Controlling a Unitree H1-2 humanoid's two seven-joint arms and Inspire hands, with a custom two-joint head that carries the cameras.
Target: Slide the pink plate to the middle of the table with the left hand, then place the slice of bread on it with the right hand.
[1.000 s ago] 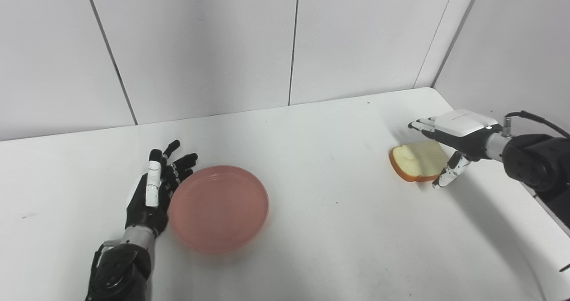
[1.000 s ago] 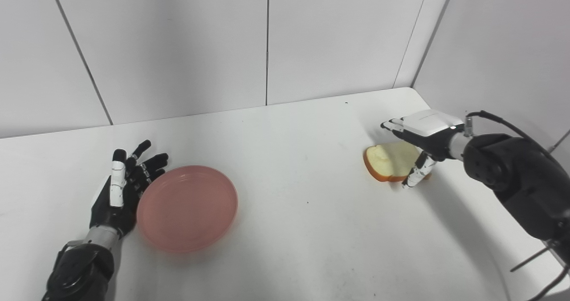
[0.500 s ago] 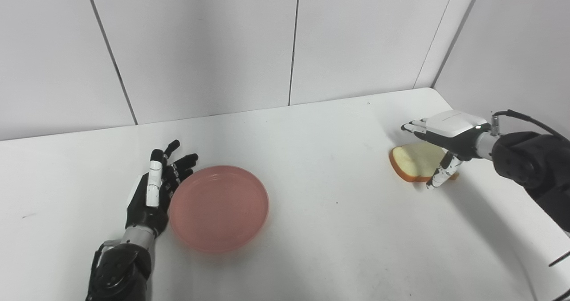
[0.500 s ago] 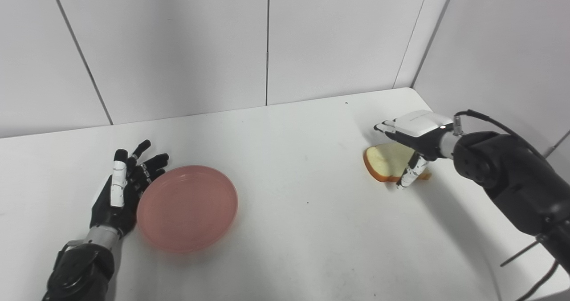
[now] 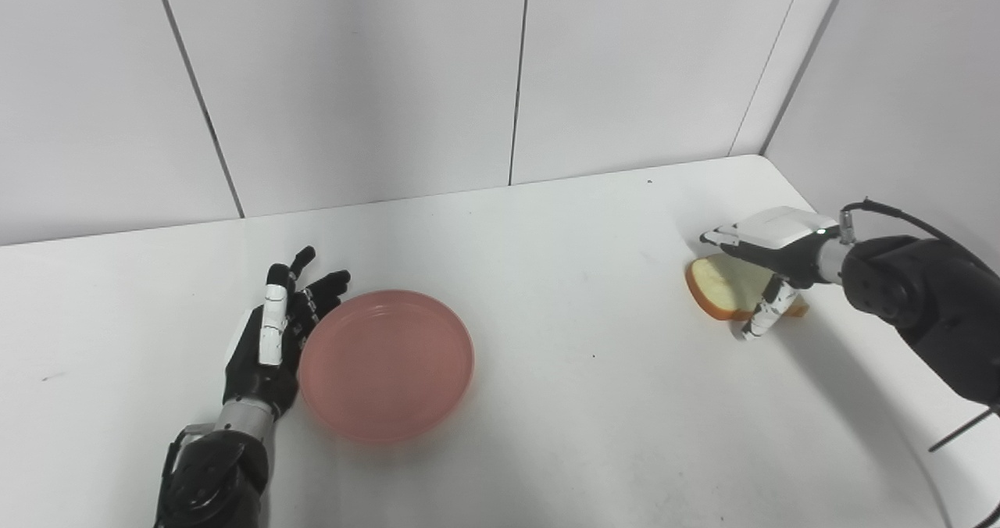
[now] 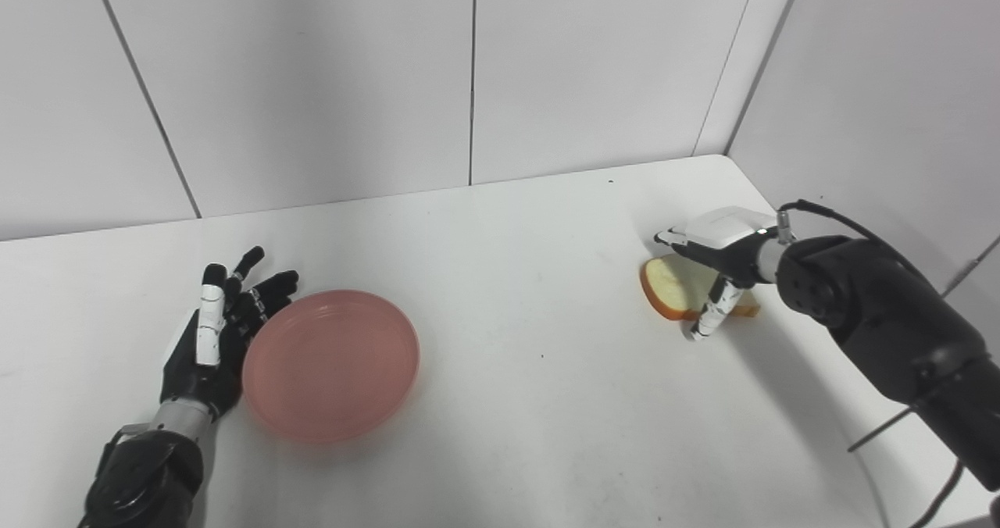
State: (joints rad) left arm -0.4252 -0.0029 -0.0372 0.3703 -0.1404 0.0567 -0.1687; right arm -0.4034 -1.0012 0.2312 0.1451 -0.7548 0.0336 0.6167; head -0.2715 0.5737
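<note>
The middle of the table [image 5: 594, 387] is bare from the back edge to the front edge, so a hand can pass there freely. Toward the left edge, the pink plate [image 5: 386, 364] and the left hand [image 5: 269, 340] beside it take the room. Near the right edge, the slice of bread [image 5: 726, 290] lies under the right hand [image 5: 769, 243]. Walls [image 5: 351, 83] close the back edge and the right edge.

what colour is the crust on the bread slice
Orange-brown, around a pale cream face on the bread. It shows best in the left eye view.
</note>
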